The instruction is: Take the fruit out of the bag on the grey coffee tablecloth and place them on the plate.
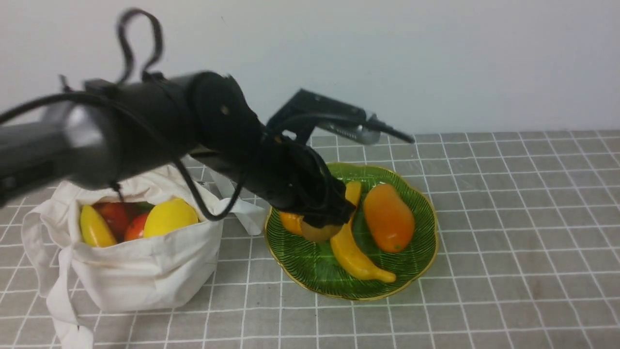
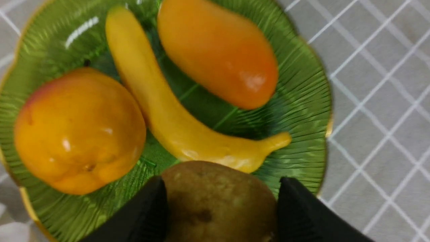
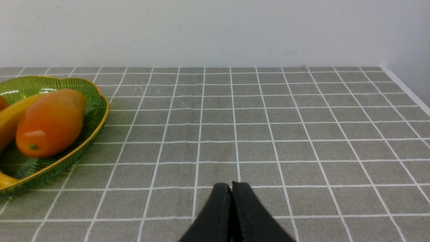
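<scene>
— Where is the kiwi (image 2: pixel 218 205)?
— Gripped by the left hand (image 2: pixel 221 183), low over the plate (image 1: pixel 310 266), just beside the banana (image 1: pixel 358 257) and tangerine (image 1: pixel 290 222).
— And the drop spot?
— Straight below, on the plate's bag-side part; probably only a release is needed. The right hand (image 3: pixel 231 188) is closed on nothing, beyond the plate's other side. More fruit (image 1: pixel 169 218) sits in the bag (image 1: pixel 145 276).
</scene>
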